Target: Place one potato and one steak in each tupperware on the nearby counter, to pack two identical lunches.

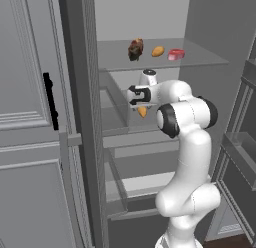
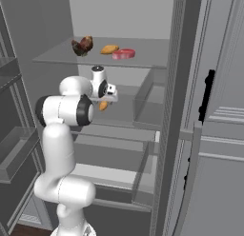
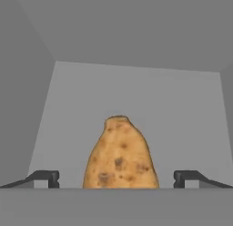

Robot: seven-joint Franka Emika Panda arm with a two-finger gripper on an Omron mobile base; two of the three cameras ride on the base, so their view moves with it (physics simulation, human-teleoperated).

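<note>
Hand view has the pincer [image 3: 116, 178] spread wide, its two dark fingertips [image 3: 45, 177] standing apart at either side of a potato [image 3: 120, 154] that sits between them on a grey fridge shelf [image 3: 182, 111]. Neither tip seems to touch the potato, though its lower end is hidden behind the grey band along the bottom. Bare shelf runs beyond the potato to the back wall, with side walls closing in left and right.

From the left base view the pincer [image 1: 141, 103] reaches into the open fridge at the middle shelf, the potato [image 1: 142, 112] just beneath it. On the glass shelf above [image 1: 200, 57] lie, left to right, a dark brown steak [image 1: 135, 49], a second potato [image 1: 158, 51] and a red-pink steak [image 1: 176, 54], each set apart from its neighbour.
</note>
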